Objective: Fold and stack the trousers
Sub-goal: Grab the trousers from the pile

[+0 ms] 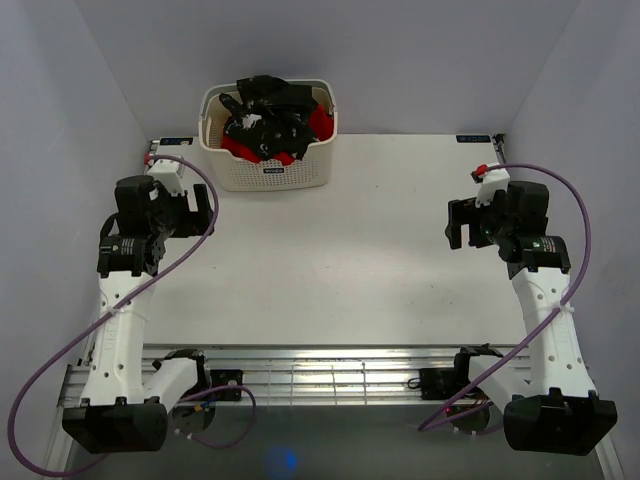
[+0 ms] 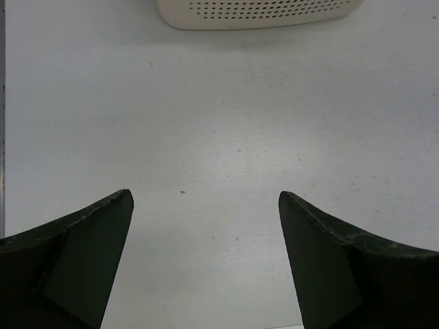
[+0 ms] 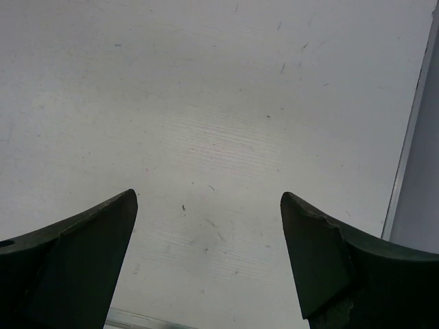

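Note:
The black, white-speckled trousers [image 1: 265, 115] lie bunched up in a cream perforated basket [image 1: 270, 172] at the back left of the white table [image 1: 340, 260]. My left gripper [image 1: 205, 212] hangs over the table's left side, in front of the basket, open and empty. In the left wrist view the left gripper [image 2: 206, 199] shows its jaws wide apart over bare table, with the basket's wall [image 2: 254, 14] at the top edge. My right gripper [image 1: 458, 222] hangs over the table's right side, open and empty. The right wrist view shows the right gripper [image 3: 208, 199] over bare table only.
A plain red garment [image 1: 318, 122] lies in the basket under and beside the trousers. The table's right edge [image 3: 411, 137] runs close beside the right gripper. Grey walls close in on the left, right and back. A metal rail [image 1: 330, 375] carries both arm bases at the near edge.

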